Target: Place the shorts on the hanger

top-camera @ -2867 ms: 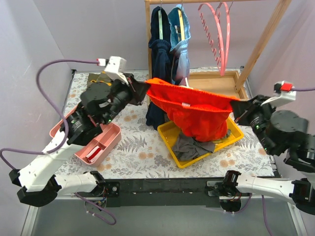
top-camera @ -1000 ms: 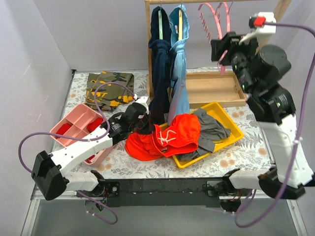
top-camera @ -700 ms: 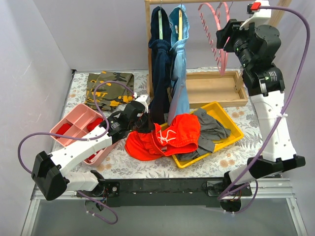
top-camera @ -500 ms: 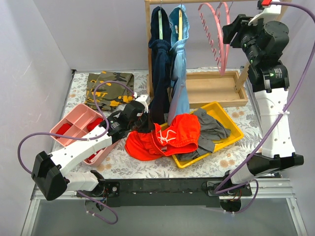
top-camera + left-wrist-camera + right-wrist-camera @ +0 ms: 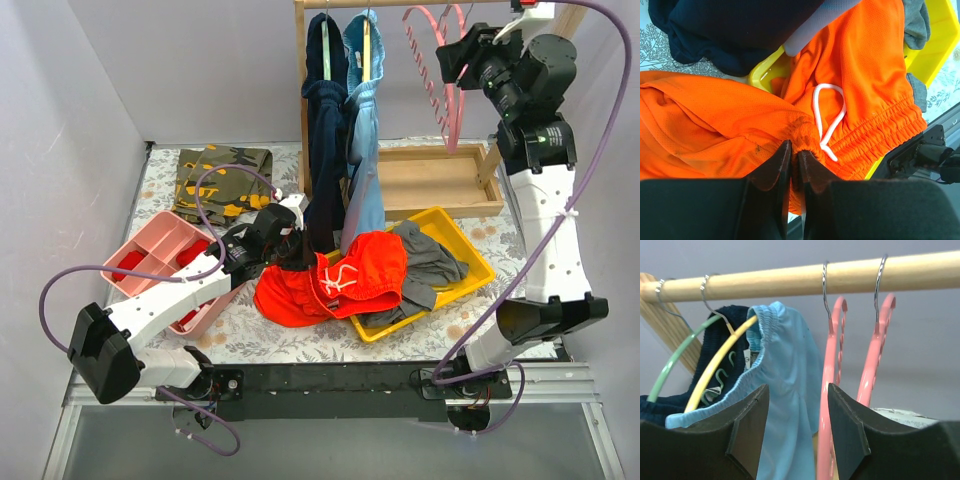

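- The shorts are lying crumpled on the table, one part hanging over the near-left corner of the yellow tray and the rest spreading onto the patterned table cover.
- The left gripper is holding the shorts above the table. In its wrist view the left gripper is pinching a gathered fold of the waistband, fingers drawn tight on the cloth.
- The white drawstring is looping across the orange fabric just beyond the pinch.
- A grey garment is lying in the tray, touching the right edge of the shorts.
- The hanger is hanging by its metal hook from the wooden rail, apart from the shorts.
- A second pink hanger is hanging just beside it on the same rail.
- The right gripper is reaching up level with the pink hangers. Its wrist view is showing the right gripper with fingers spread apart and gripping nothing.
- The hanger is appearing in the gap between those fingers, close to the right-hand one in that view; contact cannot be confirmed.
- The light blue shorts are hanging on a yellow hanger, left of the pink pair.
- A dark navy garment is hanging on a pale green hanger, further left.
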`<state>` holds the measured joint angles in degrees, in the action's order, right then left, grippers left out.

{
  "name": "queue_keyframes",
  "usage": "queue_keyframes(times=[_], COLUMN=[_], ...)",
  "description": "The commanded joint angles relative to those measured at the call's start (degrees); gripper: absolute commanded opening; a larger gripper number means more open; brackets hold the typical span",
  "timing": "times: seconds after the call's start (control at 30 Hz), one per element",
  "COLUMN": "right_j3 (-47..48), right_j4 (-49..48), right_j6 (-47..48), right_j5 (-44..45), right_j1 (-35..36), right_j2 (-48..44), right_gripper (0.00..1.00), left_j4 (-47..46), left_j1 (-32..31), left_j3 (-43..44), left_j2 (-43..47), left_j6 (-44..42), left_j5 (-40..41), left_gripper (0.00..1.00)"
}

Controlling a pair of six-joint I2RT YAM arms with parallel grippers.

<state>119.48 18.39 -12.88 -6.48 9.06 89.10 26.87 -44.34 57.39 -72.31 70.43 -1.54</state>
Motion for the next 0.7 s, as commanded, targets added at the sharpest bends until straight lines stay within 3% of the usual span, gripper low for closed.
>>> queue_keyframes(times=[0.0,0.67], right_j3=[2.6,1.2], right_j4=[-1.0,8.8], right_j6=[0.4,4.7], right_j5=[-1.9,4.7], right_j1=[-0.3,-0.4], right_j2=[2.7,4.8], right_gripper=[0.57,0.56], left_j4=[-0.8,-0.9], left_j1=[0.4,0.4], left_j3=[0.4,0.3], left_j2=[0.6,0.8], left_j6=[-0.6,-0.6], left_j5=[-1.2,-2.3], left_gripper=[0.09,0.09])
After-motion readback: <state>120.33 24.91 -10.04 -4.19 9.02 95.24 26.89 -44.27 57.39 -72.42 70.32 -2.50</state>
